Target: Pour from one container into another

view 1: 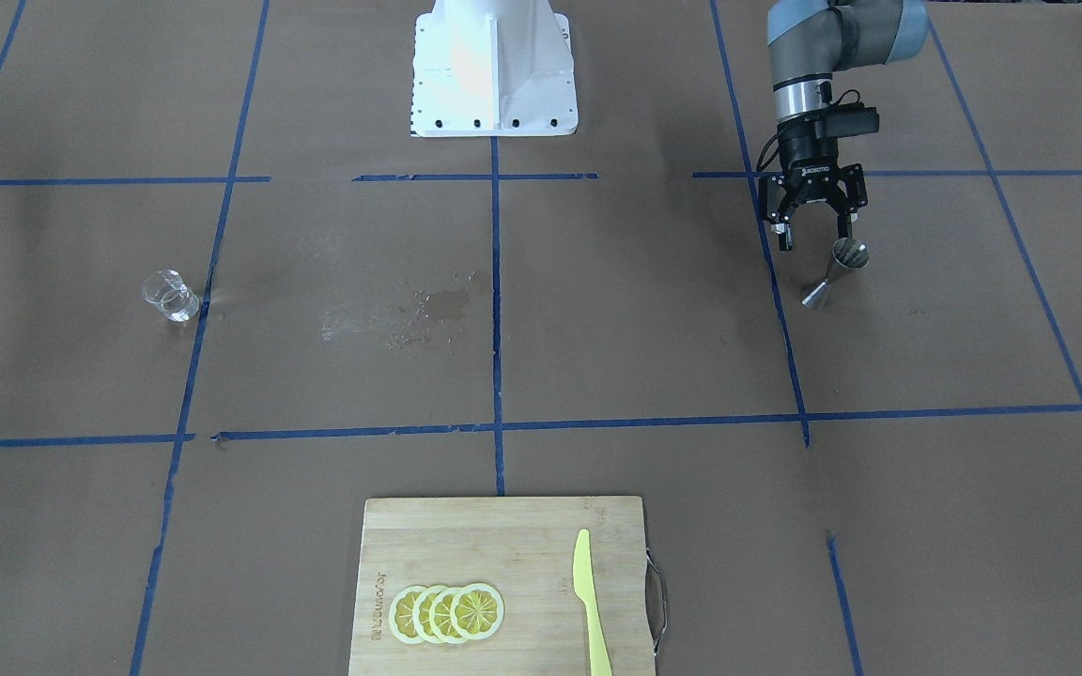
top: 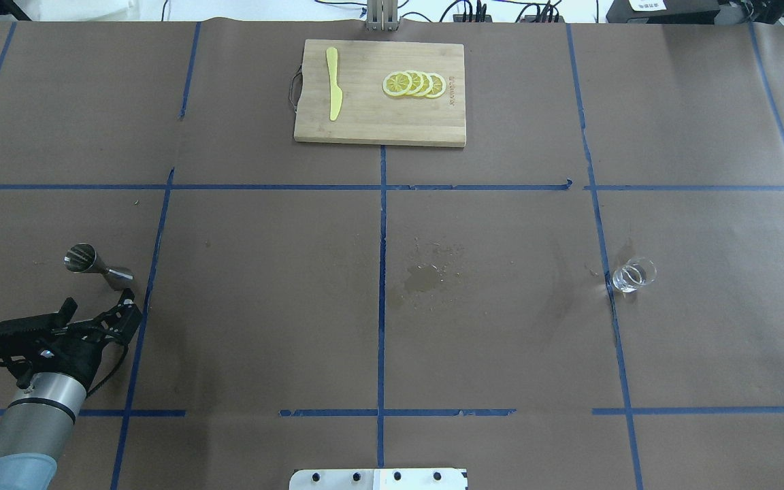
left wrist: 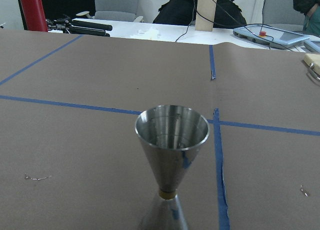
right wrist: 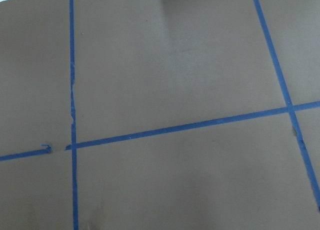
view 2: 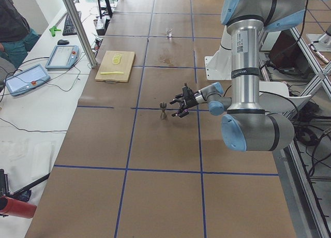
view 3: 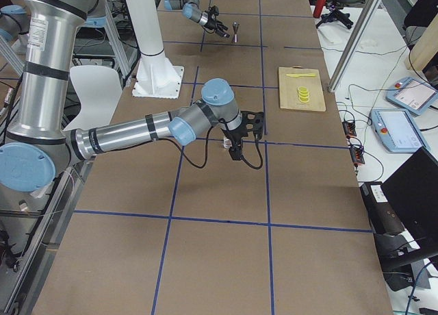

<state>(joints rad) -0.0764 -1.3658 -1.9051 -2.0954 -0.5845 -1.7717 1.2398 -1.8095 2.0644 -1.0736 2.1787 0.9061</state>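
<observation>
Front view, left gripper: one left gripper [view 1: 815,237] is hanging low at the right of this view. Its two fingers are standing apart and are grasping nothing.
Front view, jigger: one jigger [view 1: 834,272] is standing upright on the table [view 1: 597,329], just in front of those fingers and not between them.
Front view, beaker: one beaker [view 1: 170,295] is standing at the far left, well apart from the jigger.
Front view, board: one cutting board [view 1: 503,545] is lying at the near edge. It is carrying four lemon slices [view 1: 447,613], overlapping in one row, and one knife [view 1: 590,601].
Overhead view: the jigger is staying at the left and the beaker at the right. One wet stain [top: 426,275] is lying between them.
Left side view: the near arm is reaching toward the jigger.
Right side view, right gripper: one right gripper [view 3: 236,147] is hanging over the table. It is released.
Left wrist view: the jigger is filling the middle, with its upper cup opening upward and blue tape [left wrist: 220,170] just beside it.
Right wrist view: the blue tape is crossing on the brown table.
</observation>
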